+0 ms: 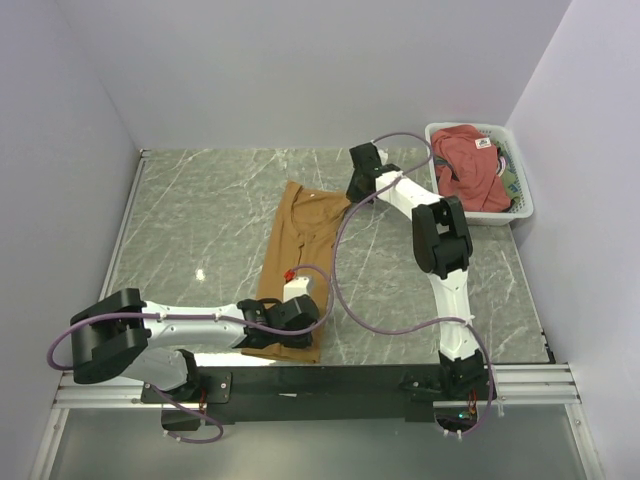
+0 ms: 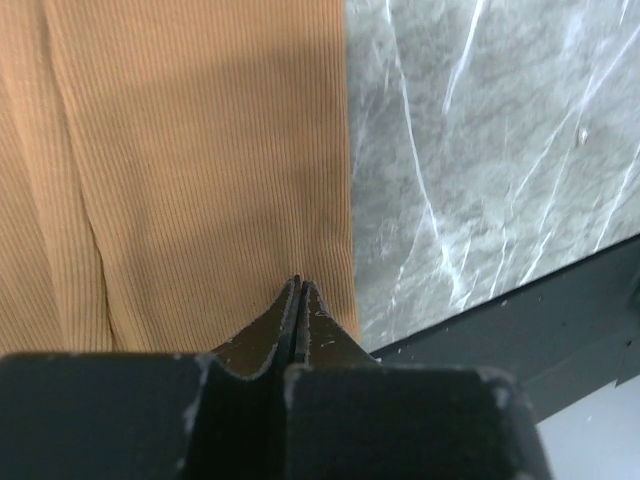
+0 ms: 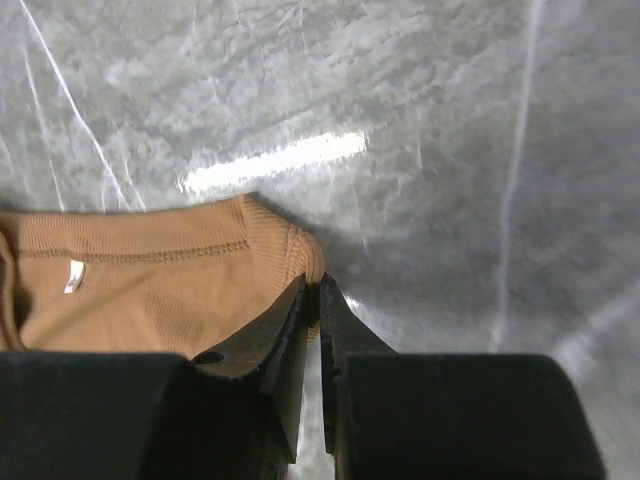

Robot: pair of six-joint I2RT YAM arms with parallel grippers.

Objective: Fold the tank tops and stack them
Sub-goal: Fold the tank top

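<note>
The tan-brown tank top (image 1: 300, 235) lies flat and lengthwise on the marble table, neck at the far end. My left gripper (image 1: 303, 318) is at its near right part. In the left wrist view the jaws (image 2: 298, 285) are pressed shut on the ribbed tan cloth (image 2: 180, 180) close to its right edge. My right gripper (image 1: 352, 192) is at the far right shoulder. In the right wrist view it (image 3: 318, 290) is shut on that shoulder corner (image 3: 290, 250). The rust-red tank top (image 1: 468, 165) lies crumpled in the basket.
The white mesh basket (image 1: 525, 210) stands at the far right corner against the wall, with other cloth under the red top. The table's black front rail (image 2: 560, 310) runs close to my left gripper. Purple cables loop over the table's middle (image 1: 340, 270).
</note>
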